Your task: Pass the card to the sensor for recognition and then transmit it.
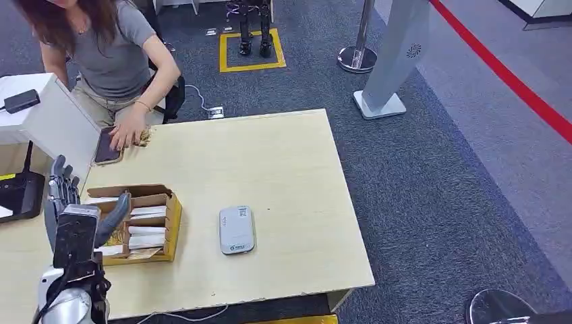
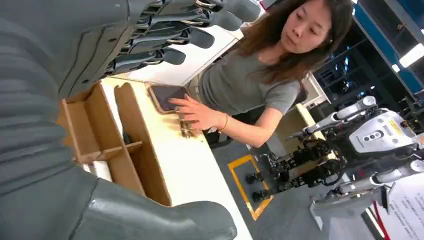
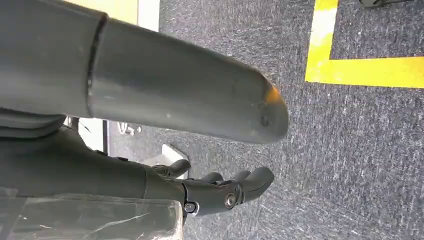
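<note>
A cardboard box [image 1: 172, 219] with dividers stands on the left part of the wooden table [image 1: 270, 162], and white cards [image 1: 147, 228] lie stacked in its compartments. The sensor [image 1: 237, 230], a flat grey-white device, lies to the right of the box. My left hand [image 1: 67, 199] hovers at the box's left side, fingers spread and thumb over the box, holding nothing. From the left wrist, the fingers [image 2: 190, 35] and thumb [image 2: 150, 215] frame the box [image 2: 120, 135]. My right hand [image 3: 220, 192] hangs beside my body above the carpet, holding nothing.
A person [image 1: 108, 54] sits at the table's far left corner with a hand [image 1: 128, 128] on a dark phone [image 1: 106, 147]. A white cabinet [image 1: 40, 121] and a black device [image 1: 20, 196] stand to the left. Yellow floor tape [image 1: 251, 50] and a stanchion [image 1: 357, 57] lie beyond the table.
</note>
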`<action>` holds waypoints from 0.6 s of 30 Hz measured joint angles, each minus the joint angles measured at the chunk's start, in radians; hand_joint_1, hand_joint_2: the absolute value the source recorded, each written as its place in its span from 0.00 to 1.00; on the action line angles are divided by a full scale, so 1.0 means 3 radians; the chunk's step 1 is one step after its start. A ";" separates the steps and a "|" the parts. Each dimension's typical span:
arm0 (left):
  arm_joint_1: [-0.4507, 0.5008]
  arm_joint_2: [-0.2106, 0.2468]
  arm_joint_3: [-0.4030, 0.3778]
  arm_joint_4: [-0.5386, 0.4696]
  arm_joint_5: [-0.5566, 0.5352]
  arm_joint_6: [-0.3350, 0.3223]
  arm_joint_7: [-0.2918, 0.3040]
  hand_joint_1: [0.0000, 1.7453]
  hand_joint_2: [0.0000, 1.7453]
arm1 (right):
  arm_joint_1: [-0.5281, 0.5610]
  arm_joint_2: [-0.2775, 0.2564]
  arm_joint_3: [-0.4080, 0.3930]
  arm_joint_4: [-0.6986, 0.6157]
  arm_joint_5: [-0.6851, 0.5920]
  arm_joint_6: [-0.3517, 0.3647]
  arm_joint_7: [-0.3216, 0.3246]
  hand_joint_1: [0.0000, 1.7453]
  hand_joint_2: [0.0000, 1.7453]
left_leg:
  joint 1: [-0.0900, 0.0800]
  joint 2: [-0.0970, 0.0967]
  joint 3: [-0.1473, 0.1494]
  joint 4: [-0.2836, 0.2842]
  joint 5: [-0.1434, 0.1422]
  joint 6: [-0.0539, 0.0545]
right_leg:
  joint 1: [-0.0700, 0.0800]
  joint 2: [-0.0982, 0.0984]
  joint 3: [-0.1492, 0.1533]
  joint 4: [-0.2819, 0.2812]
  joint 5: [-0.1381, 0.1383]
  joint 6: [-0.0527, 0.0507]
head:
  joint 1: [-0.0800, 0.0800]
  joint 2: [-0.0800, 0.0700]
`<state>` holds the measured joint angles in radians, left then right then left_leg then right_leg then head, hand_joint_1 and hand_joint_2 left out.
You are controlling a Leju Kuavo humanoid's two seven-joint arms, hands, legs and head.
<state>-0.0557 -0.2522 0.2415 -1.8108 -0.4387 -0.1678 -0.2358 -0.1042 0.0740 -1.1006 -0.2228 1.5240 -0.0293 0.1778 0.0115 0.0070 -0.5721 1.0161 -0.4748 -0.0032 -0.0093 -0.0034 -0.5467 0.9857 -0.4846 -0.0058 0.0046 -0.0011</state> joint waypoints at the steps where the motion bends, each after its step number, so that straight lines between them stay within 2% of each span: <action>1: 0.0029 0.0001 -0.0004 -0.0024 0.0001 0.0005 -0.0003 0.00 1.00 | 0.0001 0.0000 -0.0004 0.0000 -0.0004 0.0001 0.0000 0.00 0.00 | 0.0000 0.0000 0.0000 0.0000 0.0000 0.0000 | 0.0000 0.0000 0.0000 0.0000 0.0000 0.0000 | -0.0001 0.0000; 10: 0.0227 0.0020 -0.0076 -0.0134 -0.0013 0.0015 -0.0060 0.00 1.00 | 0.0004 0.0000 -0.0033 -0.0001 -0.0008 -0.0003 0.0005 0.00 0.00 | 0.0000 0.0000 0.0000 0.0000 0.0000 0.0000 | 0.0000 0.0000 0.0000 0.0000 0.0000 0.0000 | -0.0001 0.0000; 18: 0.0263 0.0024 -0.0087 -0.0149 -0.0011 0.0018 -0.0061 0.00 1.00 | 0.0004 -0.0001 -0.0034 -0.0001 0.0006 -0.0004 0.0032 0.00 0.00 | 0.0000 0.0000 0.0000 0.0000 0.0000 0.0000 | 0.0000 0.0000 0.0000 0.0000 0.0000 0.0000 | -0.0001 0.0000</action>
<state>0.0232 -0.2449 0.2155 -1.8555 -0.4421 -0.1625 -0.2541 -0.1031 0.0736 -1.1109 -0.2232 1.5259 -0.0305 0.1873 0.0115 0.0070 -0.5721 1.0161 -0.4747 -0.0031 -0.0093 -0.0035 -0.5466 0.9856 -0.4846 -0.0057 0.0042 -0.0011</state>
